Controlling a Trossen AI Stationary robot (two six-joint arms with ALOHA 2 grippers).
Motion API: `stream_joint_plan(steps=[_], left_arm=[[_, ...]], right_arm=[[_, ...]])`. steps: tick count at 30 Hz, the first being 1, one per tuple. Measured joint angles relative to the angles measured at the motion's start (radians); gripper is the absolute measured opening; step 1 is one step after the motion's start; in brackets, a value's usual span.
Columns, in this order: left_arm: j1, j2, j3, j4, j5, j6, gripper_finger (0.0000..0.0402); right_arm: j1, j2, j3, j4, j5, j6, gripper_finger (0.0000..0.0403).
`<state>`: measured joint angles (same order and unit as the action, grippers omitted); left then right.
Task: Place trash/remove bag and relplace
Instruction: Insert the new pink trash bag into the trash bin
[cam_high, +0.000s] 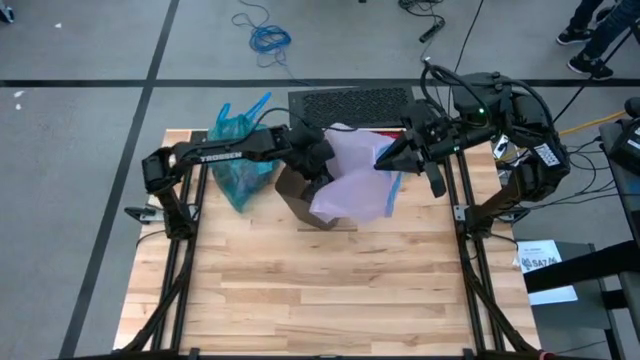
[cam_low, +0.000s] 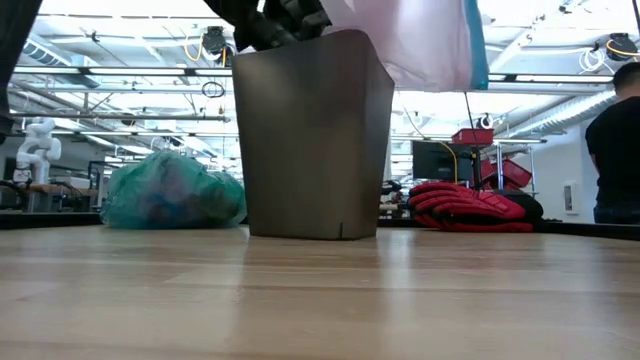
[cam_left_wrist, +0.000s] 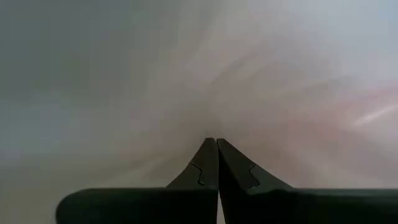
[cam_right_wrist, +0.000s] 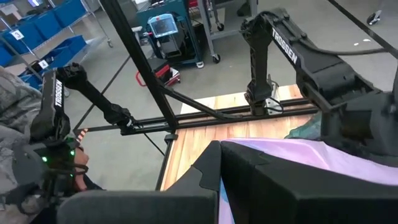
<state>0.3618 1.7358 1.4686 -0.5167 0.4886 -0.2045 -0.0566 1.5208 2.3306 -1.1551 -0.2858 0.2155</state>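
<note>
A brown bin (cam_high: 297, 200) (cam_low: 315, 135) stands upright on the wooden table. A pale pink bag (cam_high: 352, 175) (cam_low: 420, 40) with a blue strip (cam_low: 476, 45) hangs over the bin's mouth. My right gripper (cam_high: 386, 158) (cam_right_wrist: 217, 152) is shut on it above the bin's right side. My left gripper (cam_high: 316, 162) (cam_left_wrist: 217, 144) is shut at the bag's left side, inside the bin. The teal bag (cam_high: 240, 165) (cam_low: 170, 190), bulging, rests on its underside left of the bin. No loose trash shows. My left gripper has its shut fingertips (cam_left_wrist: 208, 155) against the pink film (cam_left_wrist: 261, 81), which fills its whole wrist view. The fingers slant down from the table's left. Whether a layer is caught between them, I cannot tell. My right gripper pinches the pink bag's upper part (cam_right_wrist: 273, 155) between its two fingers, coming from the table's right, slanting slightly down. The bag is lifted, and its lower part (cam_high: 340, 205) drapes slack over the bin's mouth.
A red glove (cam_low: 465, 207) (cam_high: 388, 135) lies behind the bin, toward the right. A black grille (cam_high: 350, 105) sits at the table's far edge. The near half of the table (cam_high: 320, 290) is bare wood. A person (cam_low: 618, 150) stands in the room beyond.
</note>
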Motion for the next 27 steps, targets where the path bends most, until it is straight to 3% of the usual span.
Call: stream_joint_plan(steps=[11,17,27], left_arm=[[0.034,-0.186,0.110,-0.032,-0.024,-0.060,0.0000],[0.031,-0.140,0.104,-0.192,-0.046,0.006,0.0000],[0.019,-0.090,-0.028,-0.081,-0.051,0.031,0.0000]], right_arm=[[0.000,0.000,0.000,-0.004,-0.004,0.000,0.0000],[0.000,0.021,0.000,-0.006,-0.005,-0.005,0.0000],[0.000,0.077,-0.002,0.077,-0.007,-0.080,0.0000]])
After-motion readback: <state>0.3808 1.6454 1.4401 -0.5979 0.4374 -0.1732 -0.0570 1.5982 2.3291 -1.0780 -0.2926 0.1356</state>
